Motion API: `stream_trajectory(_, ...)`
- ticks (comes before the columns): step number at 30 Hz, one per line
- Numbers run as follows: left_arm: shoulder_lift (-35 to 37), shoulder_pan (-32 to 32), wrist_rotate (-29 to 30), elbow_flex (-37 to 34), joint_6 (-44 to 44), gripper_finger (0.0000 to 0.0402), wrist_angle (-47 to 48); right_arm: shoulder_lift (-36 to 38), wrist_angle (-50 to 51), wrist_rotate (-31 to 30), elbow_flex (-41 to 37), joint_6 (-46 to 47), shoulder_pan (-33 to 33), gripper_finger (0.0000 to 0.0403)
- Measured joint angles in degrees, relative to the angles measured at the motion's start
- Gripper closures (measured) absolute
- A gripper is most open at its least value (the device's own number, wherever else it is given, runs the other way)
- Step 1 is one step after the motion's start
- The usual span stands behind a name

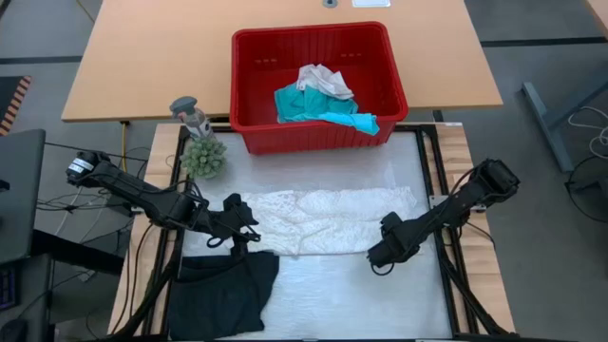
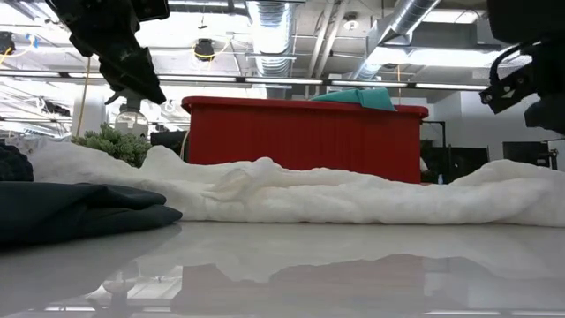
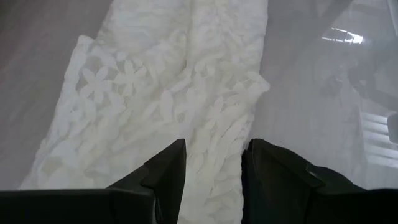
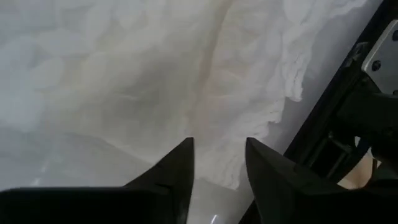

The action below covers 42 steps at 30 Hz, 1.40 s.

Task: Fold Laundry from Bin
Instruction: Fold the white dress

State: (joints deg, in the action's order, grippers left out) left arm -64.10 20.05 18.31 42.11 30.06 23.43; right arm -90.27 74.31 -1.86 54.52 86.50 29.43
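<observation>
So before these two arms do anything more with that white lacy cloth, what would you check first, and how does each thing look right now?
1. White lacy cloth spread on the table, not bunched in the bin: ok.
2. Left gripper over the cloth's near edge, fingers apart with a gap: ok.
3. Right gripper over the cloth's edge at the other end, fingers apart: ok.
4. Either gripper actually pinching fabric: no.
5. Black garment clear of the white cloth: no; it lies at the table's front left, right up against it.
6. Red bin out of the arms' way behind the cloth, teal garment inside: ok.
</observation>
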Motion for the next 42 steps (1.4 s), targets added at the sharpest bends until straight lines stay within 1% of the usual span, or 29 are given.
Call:
stream_trajectory(3, 0.0, 0.0, 0.0, 0.0, -0.1, 0.0228, 0.0, 0.0, -0.1, 0.6, -1.1, -0.1, -0.2, 0.0292)
stream_trajectory(7, 0.0, 0.0, 0.0, 0.0, -0.9, 0.0228, 0.0, 0.0, 0.7, 0.7, -1.3, -2.7, -0.9, 0.0377)
stream_trajectory(8, 0.0, 0.0, 0.0, 0.0, -1.1, 0.0228, 0.0, 0.0, 1.1, 0.7, -1.1, -3.6, -1.2, 0.0385)
stream_trajectory(10, 0.0, 0.0, 0.1, 0.0, -1.7, 0.0228, 0.0, 0.0, 3.1, 0.7, 0.0, -5.2, -2.3, 0.0384)
stream_trajectory(12, 0.0, 0.0, 0.2, 0.0, -1.9, 0.0228, 0.1, 0.0, 7.4, 0.7, 1.6, -6.7, -3.9, 0.0381)
stream_trajectory(16, 0.0, 0.0, 0.2, 0.0, -1.9, 0.0228, 0.1, 0.1, 15.2, -0.6, 4.5, -9.8, -7.7, 0.0387)
stream_trajectory(18, 0.0, 0.0, 0.2, 0.0, -1.9, 0.0228, 0.1, 0.4, 15.7, -1.1, 4.6, -11.6, -10.1, 0.0387)
stream_trajectory(20, 0.0, 0.0, 0.2, 0.0, -1.9, 0.0228, 0.1, 0.4, 15.1, -1.3, 4.2, -13.9, -12.5, 0.0375)
stream_trajectory(25, 0.0, 0.0, -0.1, 0.0, -1.2, 0.0228, 0.1, 0.3, 14.1, -3.0, 2.8, -15.1, -18.6, 0.0316)
stream_trajectory(30, 0.0, 0.0, -1.4, 0.0, -0.9, 0.0228, 0.2, 0.3, 14.0, -4.7, 2.6, -17.0, -23.8, 0.0275)
stream_trajectory(35, 0.0, 1.2, -1.5, 0.0, -1.4, 0.0228, 0.2, 0.3, 14.2, -8.9, 2.6, -17.7, -28.4, 0.0234)
stream_trajectory(39, 0.4, 3.2, -1.7, 0.0, -1.8, 0.0228, 0.3, 0.3, 14.5, -9.4, 2.6, -19.2, -32.4, 0.0210)
stream_trajectory(42, 0.5, 5.2, -1.6, 0.0, 0.9, 0.0228, 0.2, 0.4, 14.9, -10.6, 2.6, -19.5, -33.9, 0.0202)
